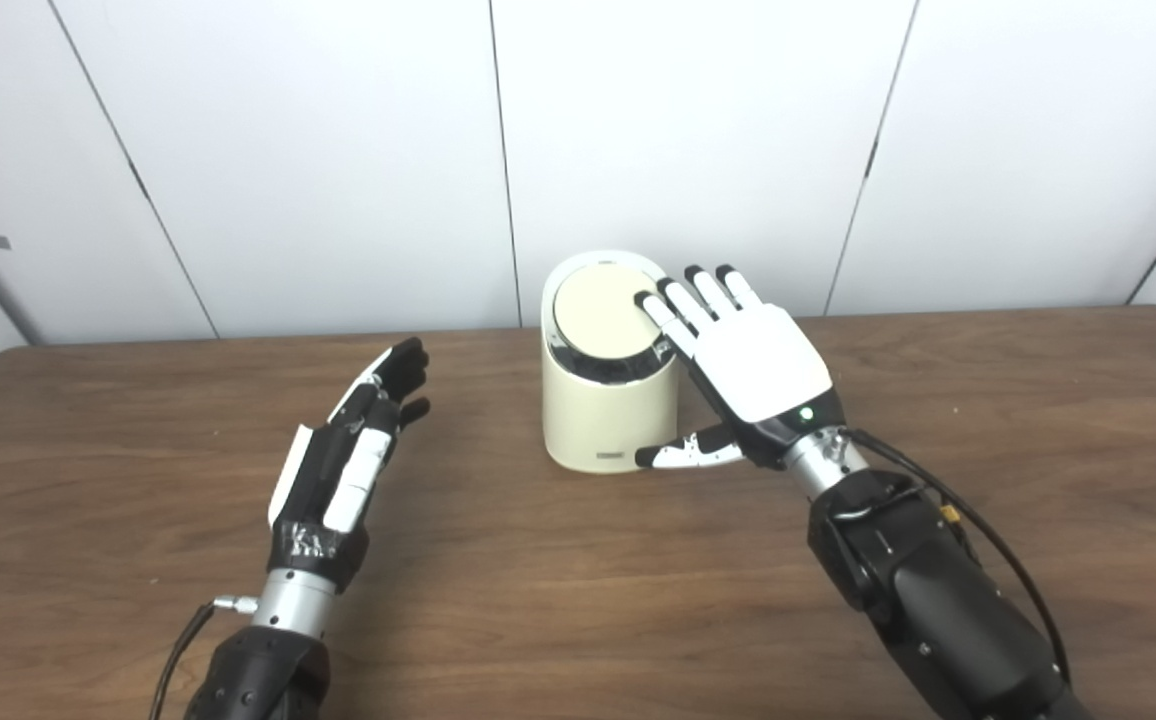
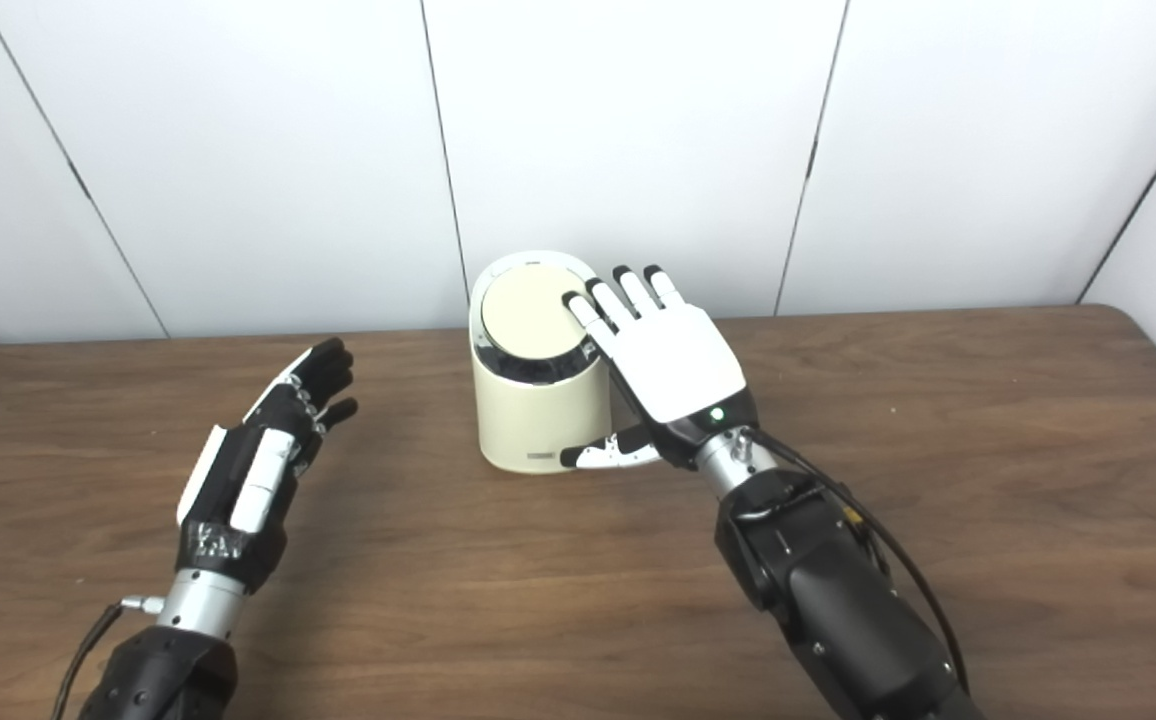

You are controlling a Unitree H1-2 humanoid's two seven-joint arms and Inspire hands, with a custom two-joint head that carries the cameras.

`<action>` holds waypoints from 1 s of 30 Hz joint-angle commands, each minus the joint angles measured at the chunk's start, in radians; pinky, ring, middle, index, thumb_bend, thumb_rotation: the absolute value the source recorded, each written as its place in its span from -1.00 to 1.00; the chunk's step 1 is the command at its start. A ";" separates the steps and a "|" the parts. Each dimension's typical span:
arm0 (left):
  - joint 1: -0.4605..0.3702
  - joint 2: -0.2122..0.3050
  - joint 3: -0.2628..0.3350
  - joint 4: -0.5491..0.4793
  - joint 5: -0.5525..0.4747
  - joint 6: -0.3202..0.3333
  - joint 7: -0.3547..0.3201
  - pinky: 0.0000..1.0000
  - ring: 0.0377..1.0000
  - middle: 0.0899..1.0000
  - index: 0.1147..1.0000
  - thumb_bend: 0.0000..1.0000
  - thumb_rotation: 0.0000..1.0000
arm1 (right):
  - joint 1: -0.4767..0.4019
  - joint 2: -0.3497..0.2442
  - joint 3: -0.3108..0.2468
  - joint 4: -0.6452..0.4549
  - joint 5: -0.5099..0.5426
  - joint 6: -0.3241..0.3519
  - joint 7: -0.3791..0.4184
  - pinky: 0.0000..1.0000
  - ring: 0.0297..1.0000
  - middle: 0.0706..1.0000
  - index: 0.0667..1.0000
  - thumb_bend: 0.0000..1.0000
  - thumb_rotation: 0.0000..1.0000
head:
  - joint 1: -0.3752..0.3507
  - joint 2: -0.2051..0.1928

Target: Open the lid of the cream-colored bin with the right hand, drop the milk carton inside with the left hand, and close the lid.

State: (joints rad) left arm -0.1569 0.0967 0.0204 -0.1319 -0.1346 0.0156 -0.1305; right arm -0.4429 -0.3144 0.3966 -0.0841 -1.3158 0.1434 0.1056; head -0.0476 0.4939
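The cream-colored bin (image 1: 598,420) stands at the back middle of the wooden table, its round lid (image 1: 598,310) closed and tilted toward me. My right hand (image 1: 748,365) is open, palm down, with its fingertips (image 1: 660,310) resting on the right part of the lid and its thumb beside the bin's lower right wall. My left hand (image 1: 353,450) is open and empty, held on edge above the table to the left of the bin. No milk carton shows in either view.
The brown wooden table (image 1: 578,590) runs across the picture, with white wall panels (image 1: 338,150) close behind the bin. The table's far edge lies just behind the bin.
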 commanded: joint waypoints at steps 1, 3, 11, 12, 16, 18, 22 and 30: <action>-0.037 -0.003 -0.001 -0.013 -0.002 -0.028 0.000 0.81 0.88 0.81 0.84 0.58 0.60 | -0.017 0.000 -0.023 -0.023 0.006 -0.003 -0.037 1.00 0.98 0.89 0.83 0.27 0.31 | -0.002 0.000; -0.036 -0.004 -0.002 -0.013 -0.002 -0.027 -0.001 0.81 0.88 0.82 0.84 0.58 0.60 | -0.017 0.001 -0.024 -0.031 0.007 -0.003 -0.035 1.00 0.99 0.90 0.84 0.27 0.30 | -0.001 0.000; -0.034 -0.006 -0.006 -0.012 0.001 -0.024 -0.003 0.80 0.87 0.82 0.85 0.59 0.61 | 0.004 0.010 -0.031 -0.060 0.019 0.001 -0.002 1.00 0.98 0.90 0.84 0.29 0.29 | 0.002 -0.002; -0.034 -0.006 -0.006 -0.011 0.001 -0.025 -0.003 0.80 0.87 0.82 0.85 0.58 0.61 | 0.006 0.011 -0.033 -0.060 0.023 0.001 -0.003 1.00 0.98 0.90 0.84 0.30 0.27 | 0.002 -0.002; -0.034 -0.008 -0.004 -0.007 -0.007 -0.035 -0.007 0.80 0.88 0.83 0.85 0.55 0.60 | 0.013 0.017 -0.042 -0.052 0.035 -0.005 -0.031 1.00 0.98 0.91 0.86 0.33 0.24 | 0.000 -0.003; -0.034 -0.009 -0.004 -0.006 -0.007 -0.038 -0.007 0.79 0.87 0.83 0.85 0.54 0.60 | 0.014 0.019 -0.047 -0.051 0.042 -0.010 -0.045 1.00 0.99 0.92 0.87 0.33 0.24 | 0.000 -0.003; -0.035 -0.009 -0.006 -0.004 -0.005 -0.036 -0.009 0.79 0.87 0.82 0.85 0.52 0.60 | 0.012 0.023 -0.053 -0.056 0.060 -0.017 -0.071 1.00 1.00 0.96 0.92 0.32 0.23 | -0.002 -0.003; -0.037 -0.012 -0.007 0.001 -0.009 -0.041 -0.013 0.78 0.88 0.83 0.86 0.51 0.60 | 0.018 0.030 -0.050 -0.087 0.064 -0.019 -0.038 1.00 1.00 1.00 0.94 0.31 0.22 | 0.002 -0.007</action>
State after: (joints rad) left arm -0.1573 0.0869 0.0137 -0.1178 -0.1329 0.0152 -0.1375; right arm -0.3959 -0.2903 0.3612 -0.1353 -1.2571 0.1289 0.0826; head -0.0445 0.4863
